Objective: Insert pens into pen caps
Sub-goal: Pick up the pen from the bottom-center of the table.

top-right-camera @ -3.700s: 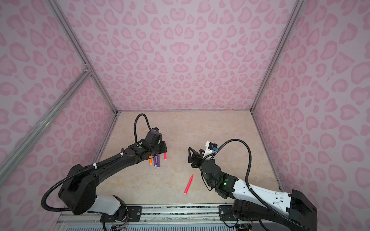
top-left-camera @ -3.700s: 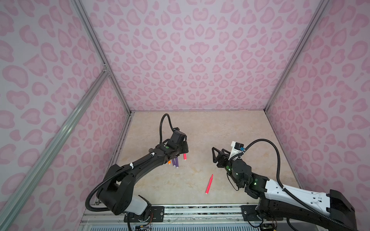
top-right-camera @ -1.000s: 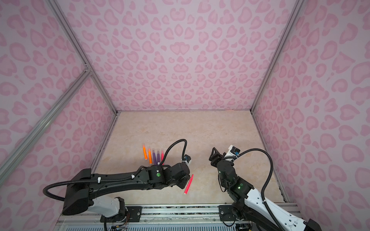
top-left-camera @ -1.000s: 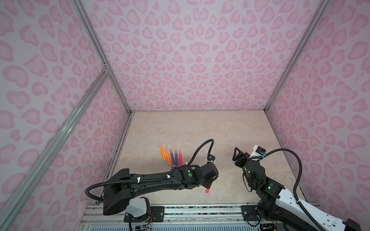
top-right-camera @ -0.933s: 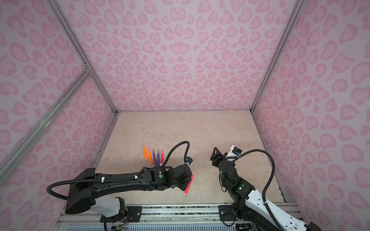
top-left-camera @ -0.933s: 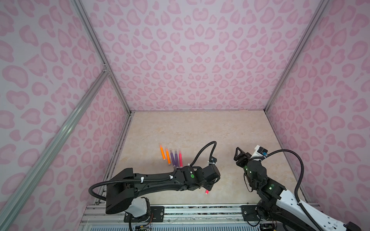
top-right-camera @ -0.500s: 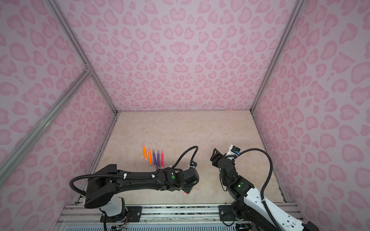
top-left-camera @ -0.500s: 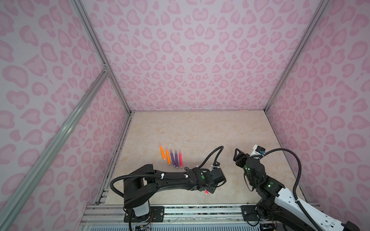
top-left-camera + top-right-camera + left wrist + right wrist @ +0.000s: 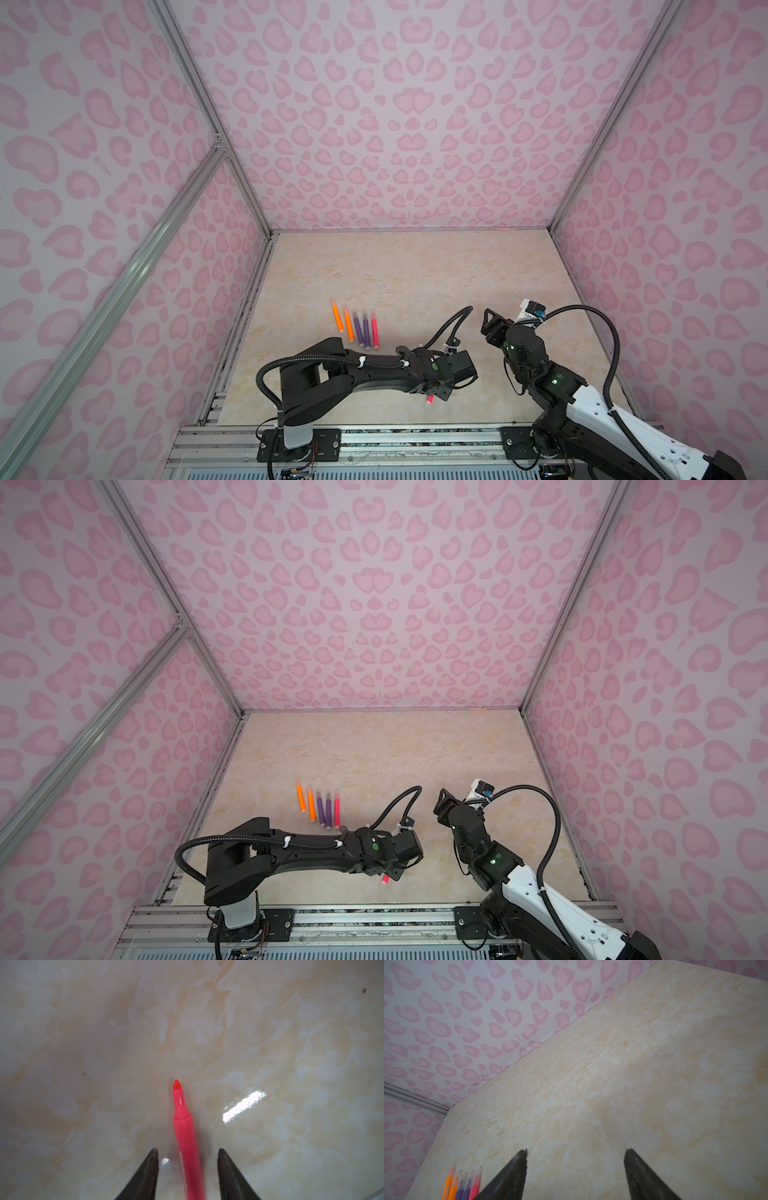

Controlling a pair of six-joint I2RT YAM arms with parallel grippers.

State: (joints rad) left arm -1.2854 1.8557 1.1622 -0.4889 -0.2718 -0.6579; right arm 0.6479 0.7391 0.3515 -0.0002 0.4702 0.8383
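Observation:
A pink-red pen (image 9: 185, 1138) lies on the beige tabletop near the front, its pointed tip bare. My left gripper (image 9: 187, 1150) is open and straddles its barrel, with a gap on each side. In both top views the left wrist hides most of this pen, and only its end (image 9: 429, 400) (image 9: 385, 879) shows. Five more pens (image 9: 355, 328) (image 9: 320, 806) lie in a row to the back left: two orange, two purple, one pink-red. Clear pen caps (image 9: 475, 1171) sit on their far ends. My right gripper (image 9: 576, 1150) (image 9: 490, 322) hangs open and empty above the table.
Pink patterned walls (image 9: 395, 124) enclose the tabletop (image 9: 415, 270) on three sides. A metal rail (image 9: 374, 440) runs along the front edge. The left arm (image 9: 353, 374) stretches low across the front of the table, its cable (image 9: 453, 324) looping upward.
My left arm has reached further right and come down over the pink-red pen, now covering most of it. The right arm has hardly moved, and its gripper stays open, while the left gripper has opened.

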